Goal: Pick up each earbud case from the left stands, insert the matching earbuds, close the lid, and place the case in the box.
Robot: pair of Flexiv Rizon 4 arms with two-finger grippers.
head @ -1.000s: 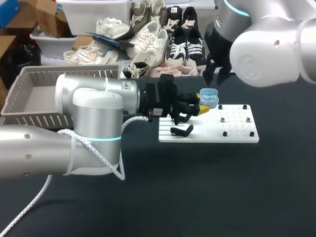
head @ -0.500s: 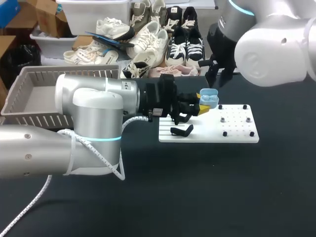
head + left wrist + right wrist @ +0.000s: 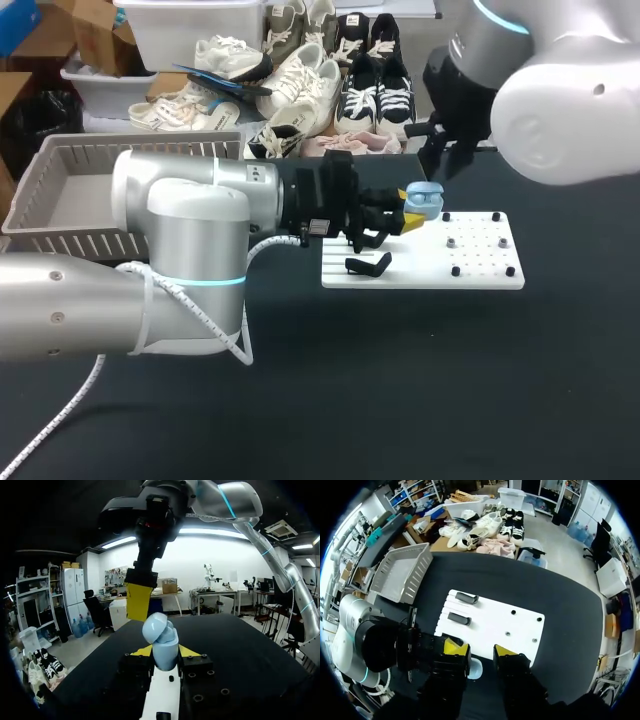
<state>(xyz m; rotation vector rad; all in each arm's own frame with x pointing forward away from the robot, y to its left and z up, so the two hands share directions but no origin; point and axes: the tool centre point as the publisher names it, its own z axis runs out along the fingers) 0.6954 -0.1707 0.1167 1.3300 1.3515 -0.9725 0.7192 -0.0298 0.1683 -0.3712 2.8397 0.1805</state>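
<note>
My left gripper (image 3: 165, 655) is clamped on the light blue case (image 3: 162, 639). The two yellow tips press its lower body from either side, and the case stands upright between them. Its rounded lid leans at an angle over the body, and I cannot tell whether it is fully down. In the head view the case is held in the air above the white board (image 3: 480, 268), over its far edge. My left arm lies level across the table (image 3: 400, 390) from the left, with its wrist over the board's left end.

My right gripper (image 3: 480, 650) hangs fingers-down beyond the case and higher than it. Its yellow tips stand well apart with one of them at the case's lid. In its own view a bit of the blue case shows below, in the gap between the tips. From my left wrist, one of those yellow tips hangs close beside the lid, and I cannot tell whether it touches. My right arm comes in from the upper right.

On the board's left part lie three black stands (image 3: 466, 598), one behind the other. Small black studs (image 3: 455, 271) dot its right part. The grey basket (image 3: 60, 200) sits at the table's far left, well apart from the case.
</note>
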